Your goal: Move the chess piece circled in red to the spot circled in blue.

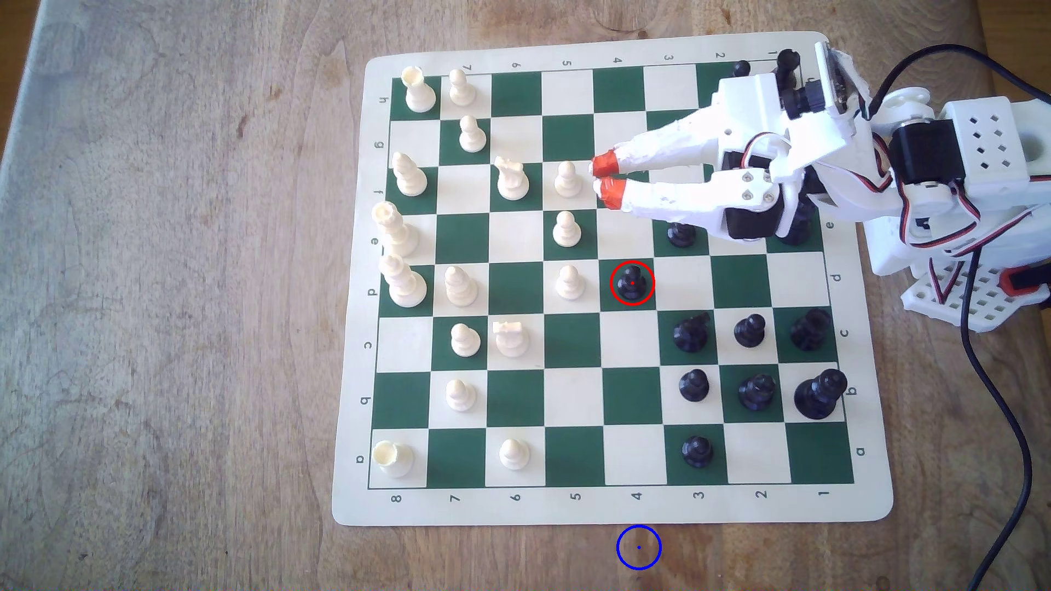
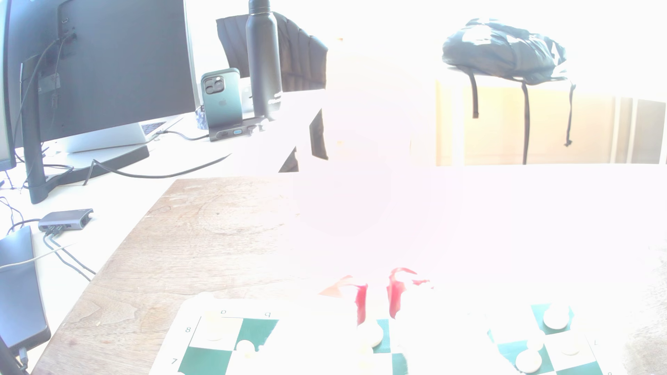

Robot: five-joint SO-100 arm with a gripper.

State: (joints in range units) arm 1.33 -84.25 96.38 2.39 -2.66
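Note:
The chess piece [image 1: 632, 282] is a small black pawn ringed in red, upright on a green square of the board [image 1: 574, 506] in row d, column 4. The spot [image 1: 638, 547] is bare wood ringed in blue, just off the board's near edge below column 4. My gripper [image 1: 606, 177] hovers over row f, two rows beyond the pawn, its red-taped fingertips [image 1: 604, 163] nearly together and holding nothing. Through heavy glare in the wrist view, the gripper [image 2: 377, 299] shows as two red tips above the board.
A cream pawn [image 1: 567, 179] stands just to the exterior view's left of my fingertips. Black pieces [image 1: 691, 332] cluster at the exterior view's right, cream pieces [image 1: 460, 284] at its left. A black cable [image 1: 1001, 398] trails over the table past the board's right edge.

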